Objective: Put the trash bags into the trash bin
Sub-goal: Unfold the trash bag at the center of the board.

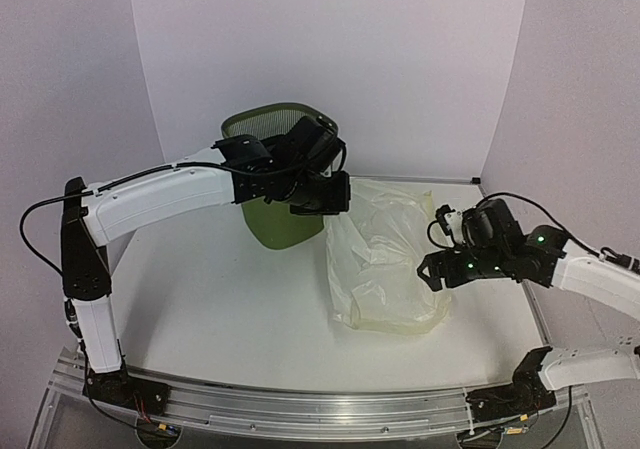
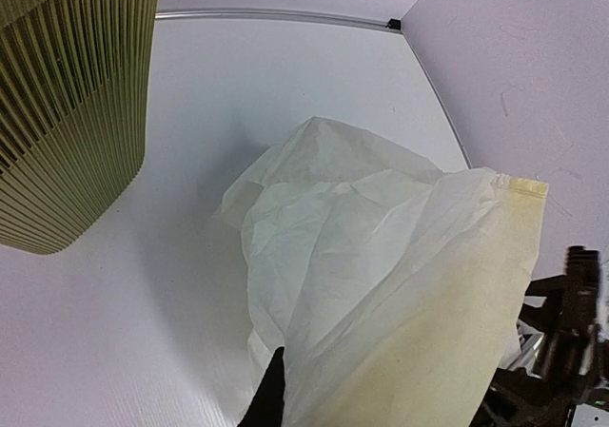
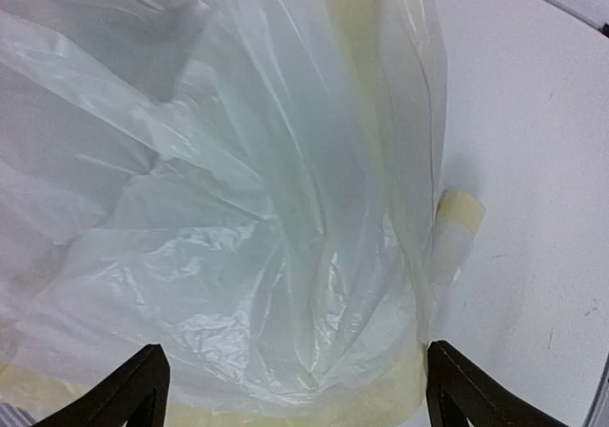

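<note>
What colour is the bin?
The bin is olive green with fine slats; clearest in the left wrist view.

Trash bag [image 3: 238, 208]: thin plastic film, translucent, pale yellowish-white, crinkled. Glossy highlights on creases just ahead of right gripper [image 3: 295, 389]; milkier, duller look below left gripper [image 1: 320, 194].
Trash bin [image 2: 67, 104], beside left gripper: olive-green plastic, fine ribbed slats, low sheen.
Table [image 1: 220, 309] under both grippers: white, smooth, matt sheet.
Fingers [image 3: 138, 389] of right gripper: black, matt, hard plastic by look.
Arm shells [image 1: 160, 199]: white, smooth, slight gloss; joints black, matt.
Rail [image 1: 300, 401] behind grippers, at arm bases: bare brushed metal.
</note>
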{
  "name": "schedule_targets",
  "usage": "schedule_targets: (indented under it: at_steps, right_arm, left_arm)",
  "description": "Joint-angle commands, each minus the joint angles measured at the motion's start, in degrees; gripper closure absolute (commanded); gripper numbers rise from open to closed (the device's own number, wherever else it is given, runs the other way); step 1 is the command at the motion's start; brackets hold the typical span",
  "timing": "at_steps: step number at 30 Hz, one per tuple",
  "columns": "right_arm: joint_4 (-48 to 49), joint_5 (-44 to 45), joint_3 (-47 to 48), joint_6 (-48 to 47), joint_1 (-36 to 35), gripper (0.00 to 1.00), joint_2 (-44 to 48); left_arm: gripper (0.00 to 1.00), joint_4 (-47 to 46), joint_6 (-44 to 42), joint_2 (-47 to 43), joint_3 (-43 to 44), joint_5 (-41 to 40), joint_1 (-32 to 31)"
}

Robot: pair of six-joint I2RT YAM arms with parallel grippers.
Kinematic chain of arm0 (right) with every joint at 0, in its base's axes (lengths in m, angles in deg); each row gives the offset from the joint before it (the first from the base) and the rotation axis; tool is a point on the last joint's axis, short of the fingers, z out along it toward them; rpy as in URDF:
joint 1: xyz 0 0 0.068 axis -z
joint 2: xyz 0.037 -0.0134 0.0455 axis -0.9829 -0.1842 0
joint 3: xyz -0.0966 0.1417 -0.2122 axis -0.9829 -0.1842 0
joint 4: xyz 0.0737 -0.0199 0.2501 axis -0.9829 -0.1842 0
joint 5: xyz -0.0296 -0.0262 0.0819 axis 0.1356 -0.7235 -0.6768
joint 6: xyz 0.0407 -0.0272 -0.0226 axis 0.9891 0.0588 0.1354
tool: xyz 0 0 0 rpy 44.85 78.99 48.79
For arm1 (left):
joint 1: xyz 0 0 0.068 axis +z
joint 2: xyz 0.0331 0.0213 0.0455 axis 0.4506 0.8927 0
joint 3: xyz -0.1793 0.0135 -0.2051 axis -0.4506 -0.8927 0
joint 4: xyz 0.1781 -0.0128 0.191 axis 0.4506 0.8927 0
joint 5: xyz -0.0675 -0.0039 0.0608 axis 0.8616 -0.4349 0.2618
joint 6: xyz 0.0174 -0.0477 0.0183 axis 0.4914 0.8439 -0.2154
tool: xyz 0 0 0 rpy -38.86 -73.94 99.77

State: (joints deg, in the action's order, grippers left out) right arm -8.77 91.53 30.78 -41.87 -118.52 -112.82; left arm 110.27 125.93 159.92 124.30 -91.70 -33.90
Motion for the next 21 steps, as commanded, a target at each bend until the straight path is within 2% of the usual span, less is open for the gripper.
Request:
schedule_targets:
  at_steps: [1, 5, 8, 12, 14, 15, 19, 21]
  right_arm:
    - [5.40, 8.45, -1.04, 3.37, 0.02, 0.10, -5.32]
    - [19.36, 11.68, -4.28, 0.58, 0.02, 0.14, -9.20]
    - [23.35, 15.84, -3.09, -1.51, 0.04, 0.18, -13.91]
    - [24.75, 16.35, -0.72, -3.84, 0.08, 0.76, -18.52]
    - [24.25, 16.27, 1.02, -4.99, 0.08, 0.97, -17.74]
    - [23.58, 16.63, 1.90, -5.48, 0.08, 1.00, -16.33]
    - [16.61, 20.32, 8.88, -8.96, 0.08, 1.00, -10.33]
    - [9.15, 15.69, 14.76, -10.56, 0.10, 1.00, -8.49]
  left_arm:
    - [1.00, 0.05, 1.43, -1.71, 0.79, 0.23, 0.13]
    - [1.00, -0.14, 1.80, -2.44, -0.07, 0.49, 0.13]
    - [1.00, -0.67, 2.08, -3.28, -0.96, 0.62, 0.13]
    - [1.00, -0.36, 2.26, -4.54, -1.76, -0.37, 0.16]
    - [1.00, 0.69, 2.35, -5.27, -2.02, -2.33, 0.11]
    - [1.00, 1.44, 2.39, -5.68, -2.22, -4.46, 0.13]
    - [1.00, 8.31, 4.31, -6.84, -3.38, -17.51, 0.17]
    - [1.00, 12.43, 6.67, -7.02, -3.98, -22.88, 0.57]
